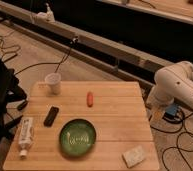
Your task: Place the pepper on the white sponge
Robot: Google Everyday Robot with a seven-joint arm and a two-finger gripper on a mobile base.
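**A:** Where does the pepper (90, 99) sit?

**B:** On the wooden table (121, 117), toward 12 o'clock from the table's middle, lying free with nothing touching it. The white cup (53, 82) is off at its 10 o'clock, and the green plate (77, 137) is near it at about 7 o'clock.

**A:** And the gripper?

**B:** It does not show. Only the robot's white arm (176, 86) is visible, folded up beyond the table's 3 o'clock edge, so the gripper must be somewhere at that arm's end, off the table. Whether it is wide or narrow cannot be told. It is certainly not holding the pepper.

**A:** So what does the reach turn on?

**B:** From the arm, the pepper lies toward 9 o'clock, well apart, across the bare right half of the table. Its long axis runs roughly 12 to 6, so a grasp would likely close across it from 3 and 9.

**A:** And the white sponge (134, 156)?

**B:** At the table's 5 o'clock corner, at 5 o'clock from the pepper, well apart from it and just right of the plate.
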